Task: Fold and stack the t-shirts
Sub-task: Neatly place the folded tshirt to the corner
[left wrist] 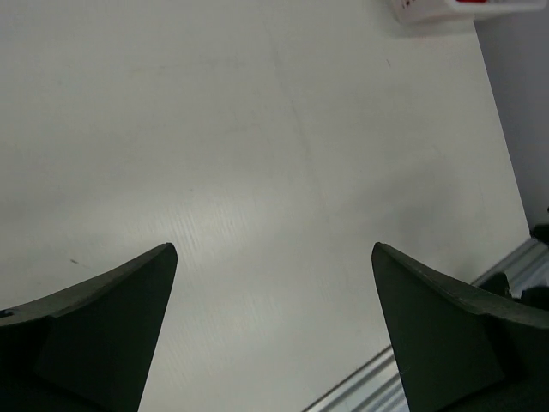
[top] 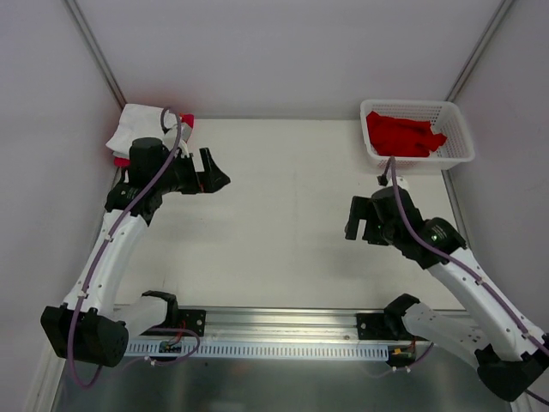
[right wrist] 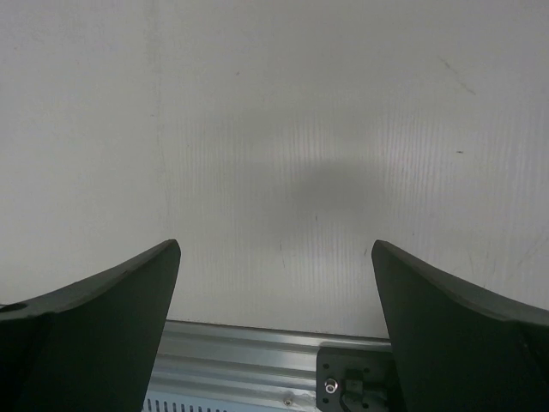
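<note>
A bright red t-shirt lies crumpled in the white lattice basket at the table's back right. A folded white t-shirt lies on top of a red one at the back left corner, partly hidden by my left arm. My left gripper is open and empty, just right of that pile; its view shows only bare table between the fingers. My right gripper is open and empty, in front of the basket, over bare table near the rail.
An aluminium rail runs along the near table edge with both arm bases on it. White walls with metal corner posts close in the table. The basket's corner shows in the left wrist view.
</note>
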{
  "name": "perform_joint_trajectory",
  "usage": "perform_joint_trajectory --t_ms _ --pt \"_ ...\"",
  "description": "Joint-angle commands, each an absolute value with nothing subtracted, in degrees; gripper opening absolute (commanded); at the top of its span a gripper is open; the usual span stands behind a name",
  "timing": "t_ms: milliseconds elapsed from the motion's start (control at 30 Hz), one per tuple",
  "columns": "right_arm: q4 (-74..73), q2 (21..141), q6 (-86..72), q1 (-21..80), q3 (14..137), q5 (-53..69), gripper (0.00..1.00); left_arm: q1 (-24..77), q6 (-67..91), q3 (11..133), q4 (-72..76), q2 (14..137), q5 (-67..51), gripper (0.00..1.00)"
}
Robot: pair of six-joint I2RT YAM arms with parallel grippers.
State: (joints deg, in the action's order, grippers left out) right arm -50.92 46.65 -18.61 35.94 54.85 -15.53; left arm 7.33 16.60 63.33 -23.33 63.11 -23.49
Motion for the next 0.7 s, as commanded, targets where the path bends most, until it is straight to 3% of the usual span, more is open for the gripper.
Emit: perform_joint_trajectory --t_ms 0,167,400,667 --pt "-54.7 52.2 -13.9 36.5 64.1 -20.7 1.0 10.4 18.0 61.9 -24.4 59.3 -31.7 0.99" --pt "-54.5 53.4 -9.2 36.5 68.6 -26.4 0.99 14.4 11.4 61.6 -24.4 51.5 -21.8 0.99" --pt "-54.2 55.6 -8.9 36.5 67.4 -29.2 0.99 14.9 7.1 60.6 -24.4 50.3 -23.0 0.99" --pt "-48.3 51.2 -10.4 36.5 58.0 -24.9 0.99 14.9 6.4 54.7 -24.7 46.6 -0.4 0.99"
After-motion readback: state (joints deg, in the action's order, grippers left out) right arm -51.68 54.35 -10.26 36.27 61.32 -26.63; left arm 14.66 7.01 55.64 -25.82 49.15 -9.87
